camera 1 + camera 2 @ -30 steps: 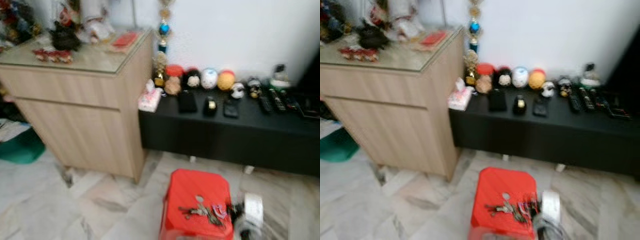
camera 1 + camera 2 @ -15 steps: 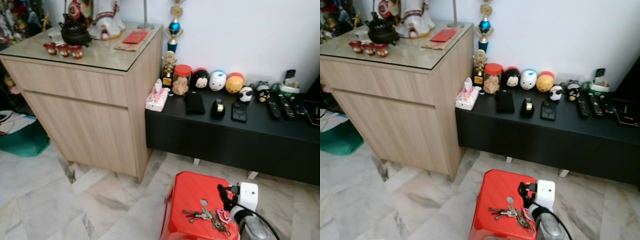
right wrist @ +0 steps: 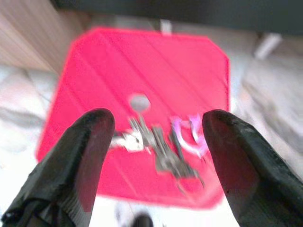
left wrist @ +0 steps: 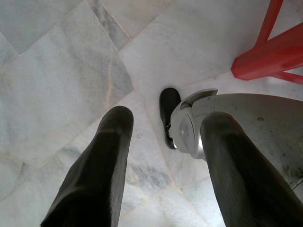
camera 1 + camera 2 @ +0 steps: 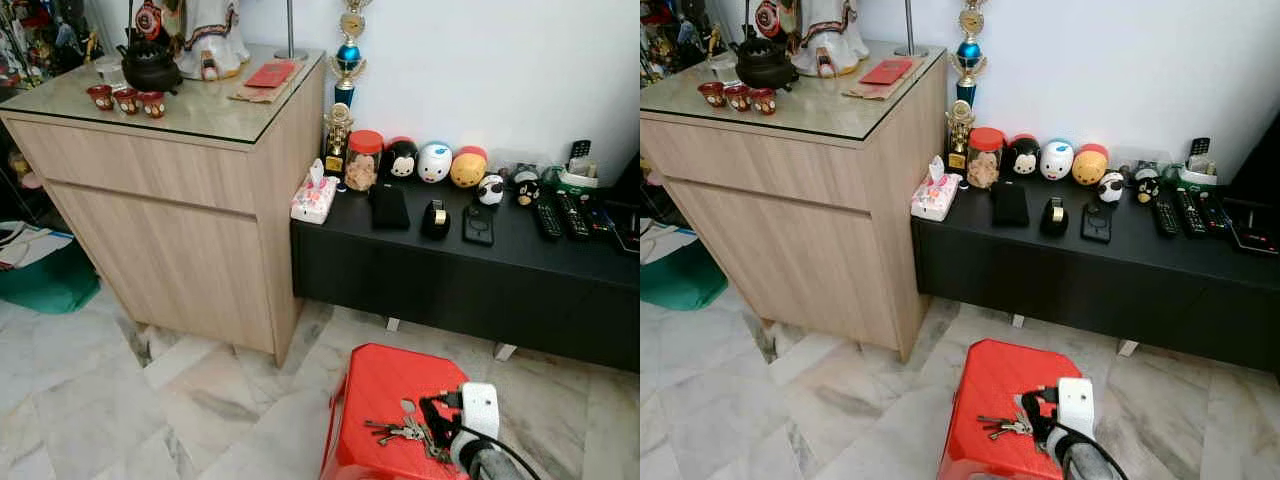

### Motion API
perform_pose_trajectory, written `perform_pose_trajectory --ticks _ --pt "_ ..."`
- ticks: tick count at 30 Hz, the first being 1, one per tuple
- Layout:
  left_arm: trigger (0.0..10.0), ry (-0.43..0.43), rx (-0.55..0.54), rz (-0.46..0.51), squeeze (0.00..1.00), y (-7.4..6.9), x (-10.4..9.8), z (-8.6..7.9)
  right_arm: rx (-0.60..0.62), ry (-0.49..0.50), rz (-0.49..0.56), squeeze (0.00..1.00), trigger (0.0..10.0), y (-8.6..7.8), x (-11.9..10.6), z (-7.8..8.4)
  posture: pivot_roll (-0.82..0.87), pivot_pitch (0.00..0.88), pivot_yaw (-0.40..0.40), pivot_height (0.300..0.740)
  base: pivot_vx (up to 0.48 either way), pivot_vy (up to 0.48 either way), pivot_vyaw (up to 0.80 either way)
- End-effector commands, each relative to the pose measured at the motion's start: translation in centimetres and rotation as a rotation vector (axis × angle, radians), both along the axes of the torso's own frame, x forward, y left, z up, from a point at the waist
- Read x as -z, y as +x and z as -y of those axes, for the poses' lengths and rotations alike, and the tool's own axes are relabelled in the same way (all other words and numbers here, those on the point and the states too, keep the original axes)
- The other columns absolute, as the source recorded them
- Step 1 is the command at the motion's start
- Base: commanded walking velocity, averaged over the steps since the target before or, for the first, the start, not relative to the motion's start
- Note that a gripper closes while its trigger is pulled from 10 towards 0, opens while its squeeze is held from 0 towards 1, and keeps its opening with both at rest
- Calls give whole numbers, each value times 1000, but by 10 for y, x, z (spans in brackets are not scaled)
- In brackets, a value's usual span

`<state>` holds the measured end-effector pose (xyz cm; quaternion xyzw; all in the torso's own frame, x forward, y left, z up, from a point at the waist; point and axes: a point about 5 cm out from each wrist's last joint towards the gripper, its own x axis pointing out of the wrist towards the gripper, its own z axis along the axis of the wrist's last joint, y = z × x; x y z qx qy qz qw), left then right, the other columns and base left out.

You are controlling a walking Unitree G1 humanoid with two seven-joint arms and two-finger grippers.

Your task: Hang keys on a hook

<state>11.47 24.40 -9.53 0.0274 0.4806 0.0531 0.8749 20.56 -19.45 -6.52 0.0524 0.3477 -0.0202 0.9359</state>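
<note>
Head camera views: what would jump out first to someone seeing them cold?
The red stool on the marble floor, low in the view, with the keys lying on its seat. The right gripper hovers open just above them. Behind, a row of round character jars lines the black low cabinet beside a wooden cabinet.

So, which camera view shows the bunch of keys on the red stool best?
The left eye view: the keys lie sharp on the red stool, beside the right gripper. The right eye view shows them partly covered by that gripper. The right wrist view shows them blurred, between its open fingers.
</note>
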Motion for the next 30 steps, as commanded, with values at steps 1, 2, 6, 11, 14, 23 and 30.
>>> perform_pose_trajectory --ticks 1,2,6,11,14,23,30 --pt "10000 -2 -4 -4 0 -2 1 1 30 -12 -42 0 10000 -7 4 5 -7 0 -52 740 0 480 0" --pt "10000 0 0 -3 0 -1 1 2 37 -12 -47 0 10000 -8 5 6 -4 0 -53 740 0 270 0" --pt "10000 13 14 -9 0 -1 1 1 49 -7 -59 0 10000 -12 7 8 -10 0 -51 740 0 0 0" --pt "10000 9 15 -13 0 -1 1 2 71 -5 -73 0 10000 -15 8 11 -13 0 -43 740 0 0 0" --pt "10000 12 19 -10 0 0 1 2 88 -1 -78 0 10000 -15 8 14 -11 0 -43 740 0 320 0" --pt "10000 20 -13 44 0 9 -4 -4 174 -2 -97 0 10000 -27 9 39 -16 0 -28 740 0 56 0" --pt "10000 9 -158 317 0 45 -32 -29 155 -52 4 0 10000 -1 -4 29 -1 0 -29 740 0 0 0"
